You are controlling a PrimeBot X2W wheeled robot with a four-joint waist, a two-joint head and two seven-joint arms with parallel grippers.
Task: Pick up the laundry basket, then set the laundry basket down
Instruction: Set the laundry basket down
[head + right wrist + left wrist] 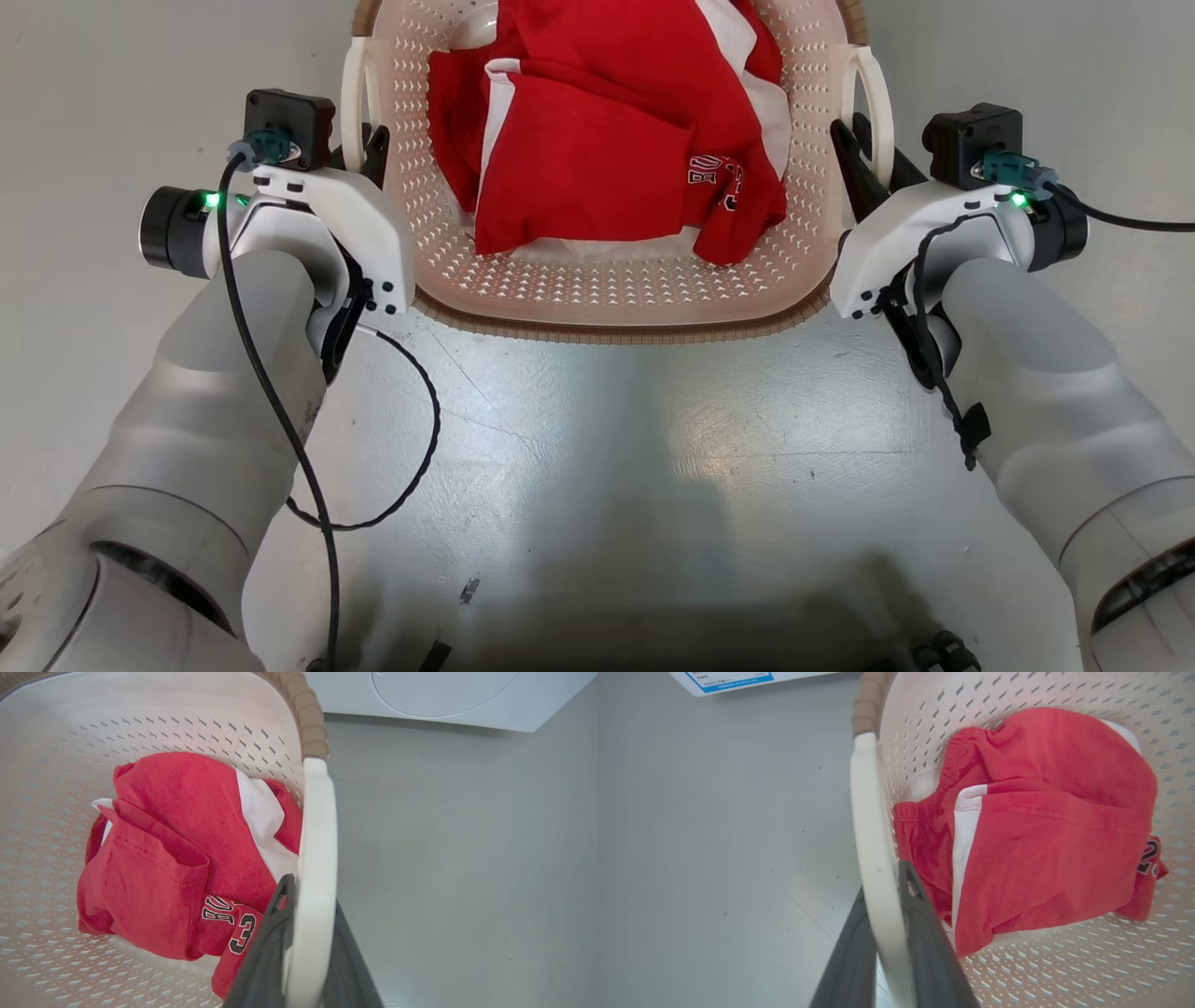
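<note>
Both pale forearms reach forward, one on each side of the laundry basket [607,280]. The left gripper [369,145] is closed narrow on the left handle [353,93], with one finger on each side of it. The right gripper [864,154] holds the right handle [878,93] in the same way. The basket, with red clothes [597,140] inside, is between the grippers over the grey floor [653,448].

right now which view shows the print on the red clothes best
Right wrist view: the print on the red clothes is close, a 3 readable. Left wrist view catches its edge; head view shows it small, illegible.
</note>
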